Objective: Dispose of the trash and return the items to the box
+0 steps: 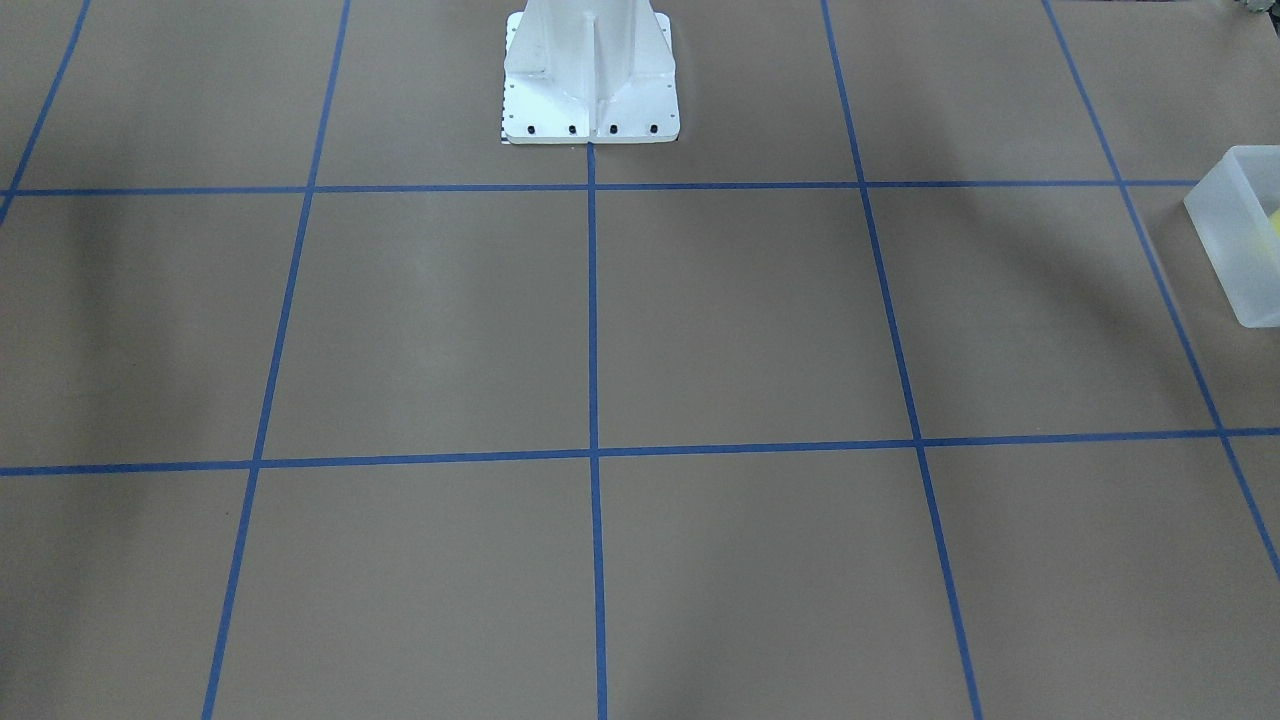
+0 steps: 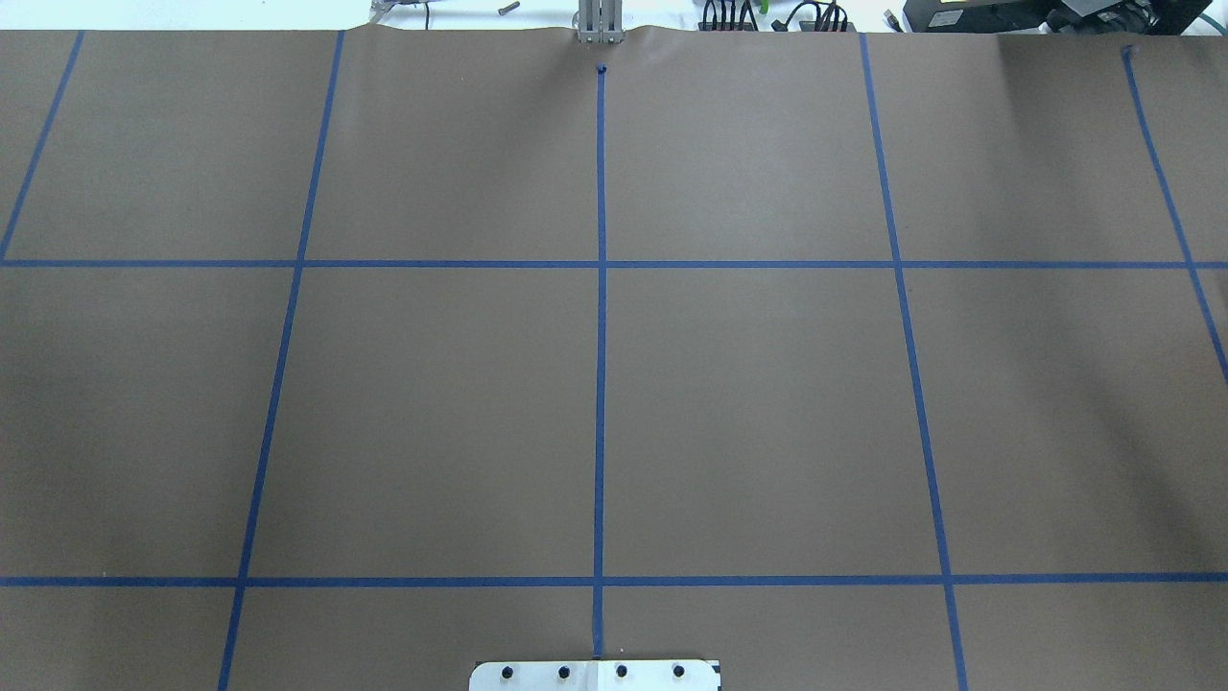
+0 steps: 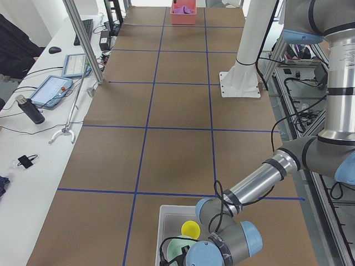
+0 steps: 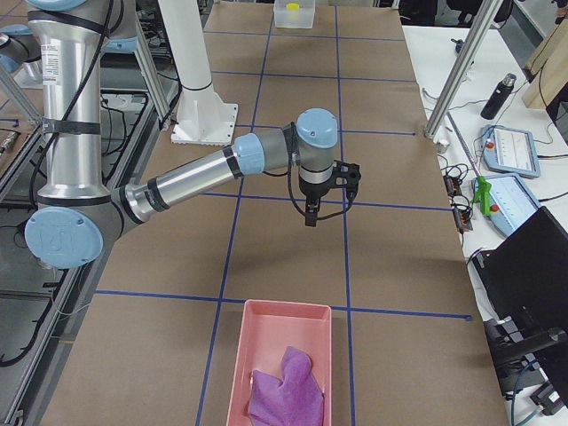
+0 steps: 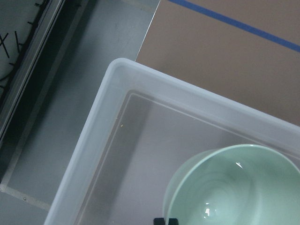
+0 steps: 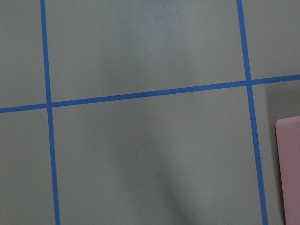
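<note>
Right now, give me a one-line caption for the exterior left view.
Left arm bent over the frosted bin containing yellow cup and mint-green bowl; pink tray at far end.

The surface (image 2: 767, 403) wears matt brown paper, smooth but for a faint ripple at its far edge; strips of blue tape (image 2: 601, 384) cross it, flat and dull; the translucent frosted-white rectangular plastic box (image 5: 140, 79) has a cloudy satin finish and a smooth rounded rim; the pale mint-green round bowl (image 5: 234, 187) is glossy, catching small bright highlights; the small bright yellow plastic cup (image 3: 190, 229) looks smooth; the white metal robot base (image 1: 590, 80) is painted, faintly shiny; the arm tubes (image 4: 191, 182) are silvery metal with smooth pale-blue caps (image 4: 317, 129); the pink rectangular plastic tray (image 4: 266, 337) is smooth; the purple cloth (image 4: 284, 395) looks soft and rumpled.
</note>
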